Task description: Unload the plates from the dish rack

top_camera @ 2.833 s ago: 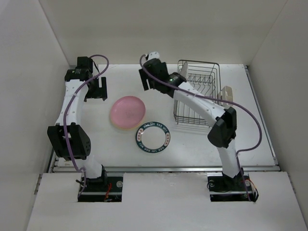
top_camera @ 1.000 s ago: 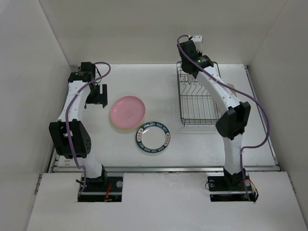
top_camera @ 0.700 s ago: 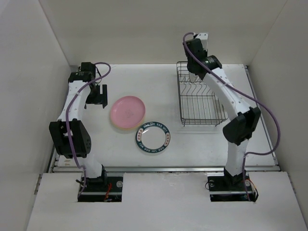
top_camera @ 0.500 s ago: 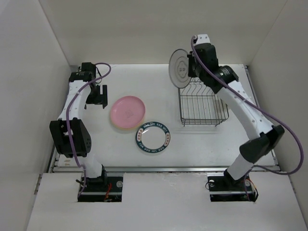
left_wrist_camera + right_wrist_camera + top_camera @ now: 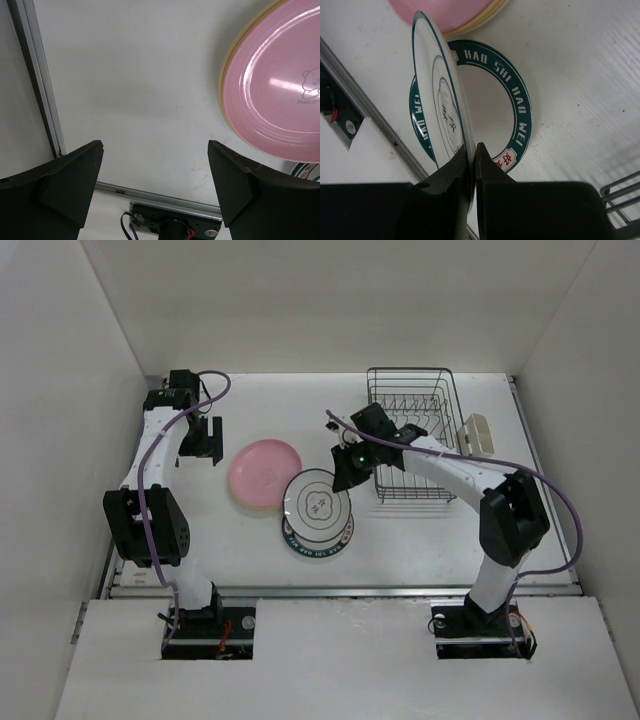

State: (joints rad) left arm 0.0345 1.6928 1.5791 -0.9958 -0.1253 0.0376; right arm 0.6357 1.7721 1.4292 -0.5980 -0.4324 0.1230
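**Top external view: a white plate held over the pile, rack looking bare**

Wrist footage from the right arm shows us the right fingers (image 5: pixel 451 186) clenched on the rim of the white plate (image 5: pixel 318 506), one on each face. The plate hangs tilted above the teal-rimmed plate (image 5: pixel 320 548), which lies flat near the middle of the table's near edge. Just beside it, toward the left edge, the pink plate (image 5: pixel 264 470) rests on a yellow plate (image 5: pixel 224 75), of which only a thin rim peeks out.

We judge the job nearly done. Three plates lie on the table (image 5: pixel 300 410), a fourth is in the grip, and the dish rack (image 5: pixel 415 405) by the far right corner shows no plate among its prongs. What remains, as we read it, is to lay the white plate down and let go.

The left fingers (image 5: pixel 70 180) are spread wide over bare table near the left edge, holding nothing.

Some things escape us. The right arm crosses the middle of the rack, so we cannot vouch for that part. We cannot tell whether the white plate's low edge touches the plate beneath. A small beige object (image 5: pixel 474 432) by the right edge is too small to name.
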